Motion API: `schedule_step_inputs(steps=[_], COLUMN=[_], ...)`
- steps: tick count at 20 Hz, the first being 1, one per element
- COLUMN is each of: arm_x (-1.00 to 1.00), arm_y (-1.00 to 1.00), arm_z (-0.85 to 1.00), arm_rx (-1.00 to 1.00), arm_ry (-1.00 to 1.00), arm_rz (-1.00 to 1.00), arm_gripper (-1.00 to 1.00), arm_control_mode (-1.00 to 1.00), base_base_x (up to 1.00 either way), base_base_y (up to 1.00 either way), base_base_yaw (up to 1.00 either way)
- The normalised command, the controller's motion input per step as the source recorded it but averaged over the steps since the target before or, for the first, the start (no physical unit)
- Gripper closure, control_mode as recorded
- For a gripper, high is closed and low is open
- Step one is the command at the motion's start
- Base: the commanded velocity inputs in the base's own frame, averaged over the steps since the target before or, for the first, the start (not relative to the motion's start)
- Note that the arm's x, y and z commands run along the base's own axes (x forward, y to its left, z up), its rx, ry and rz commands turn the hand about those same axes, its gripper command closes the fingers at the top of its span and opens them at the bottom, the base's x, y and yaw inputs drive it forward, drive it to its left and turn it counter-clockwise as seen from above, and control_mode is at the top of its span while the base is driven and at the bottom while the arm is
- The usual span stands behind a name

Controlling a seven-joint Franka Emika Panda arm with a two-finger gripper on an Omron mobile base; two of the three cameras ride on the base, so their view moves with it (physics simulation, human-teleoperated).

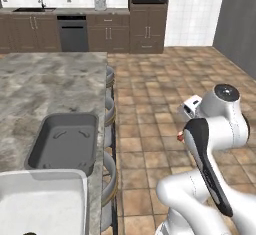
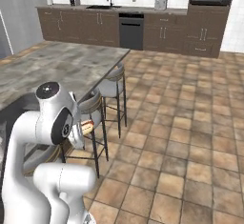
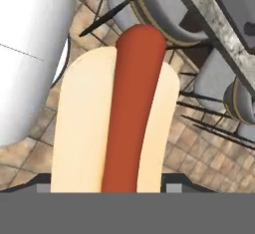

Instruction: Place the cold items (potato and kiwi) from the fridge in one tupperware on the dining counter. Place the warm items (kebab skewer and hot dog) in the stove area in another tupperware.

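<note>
The hot dog, a red-brown sausage lying in a pale cream bun, rises from between the gripper's two dark finger tips in the hand view. Its near end is cut off by the bottom of that view, and the tips show only as slivers at either side of the bun, so the jaws stand partly open and appear closed against the bun's sides. In the right base view a small orange patch beside the white arm's wrist is probably the same hot dog, mostly hidden behind the arm.

Beyond the bun, the round grey seats of the bar stools and their thin dark legs stand over the brown tiled floor.

In the left base view the grey marble dining counter stretches to the left, carrying a dark grey rectangular tupperware and, nearer, a white rectangular tupperware cut off by the bottom edge. A small dark thing at that edge is too clipped to identify.
</note>
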Motion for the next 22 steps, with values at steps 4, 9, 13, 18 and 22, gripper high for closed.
schedule_step_inputs(steps=[4,9,13,18,22], arm_x=[0.51,0.57,0.79,0.81,0.62], arm_y=[0.41,0.72,0.95,1.00,1.00], arm_z=[-0.03,0.00,0.12,0.59,0.77], arm_rx=[-0.02,-0.04,-0.09,-0.17,-0.32], arm_ry=[-0.30,-0.29,-0.10,0.10,0.36], arm_rz=[0.69,0.59,0.41,0.25,0.16], arm_gripper=[1.00,1.00,1.00,1.00,1.00], arm_control_mode=[-1.00,-1.00,-1.00,-1.00,-1.00], base_base_x=[0.00,0.00,0.00,0.00,0.00], base_base_y=[0.00,0.00,0.00,0.00,0.00], base_base_yaw=[0.00,0.00,0.00,0.00,0.00])
